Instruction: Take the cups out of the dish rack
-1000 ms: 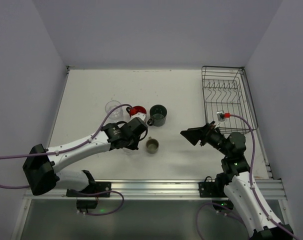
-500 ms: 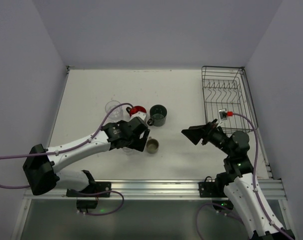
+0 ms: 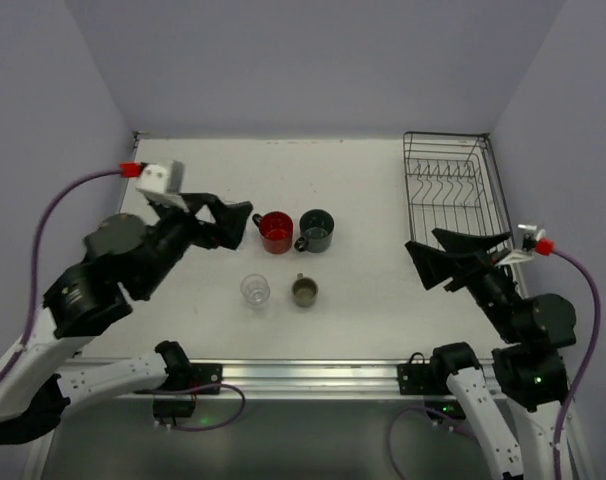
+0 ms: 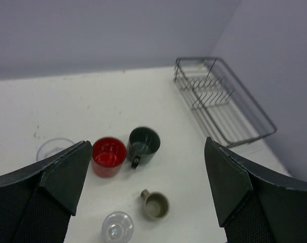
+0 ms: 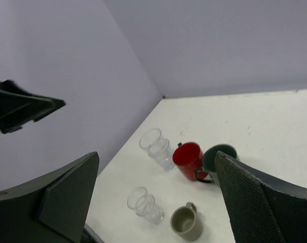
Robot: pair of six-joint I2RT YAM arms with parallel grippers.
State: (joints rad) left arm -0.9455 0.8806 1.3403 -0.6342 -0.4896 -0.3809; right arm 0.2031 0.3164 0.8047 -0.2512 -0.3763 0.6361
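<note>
Though the job concerns the rack (image 3: 453,195), all five cups (image 5: 186,159) stand out on the worktop (image 3: 383,180), well apart from it. The red mug (image 3: 275,231) and dark mug (image 3: 316,230) are upright just beside each other in the middle. Nearer the arms, an olive mug (image 3: 304,290) sits with a tumbler (image 3: 254,289) to its left, both upright. A second tumbler (image 5: 156,147) stands left of the red mug, hidden from overhead by the left gripper (image 3: 235,222). Both tumblers are clear glass. That gripper hangs high over the cups, its jaws spread wide with nothing between them. The right gripper (image 3: 428,250) hovers off the rack's near end, jaws likewise wide apart and holding nothing. The rack itself lies in the worktop's far right corner, its row of tines upright.
</note>
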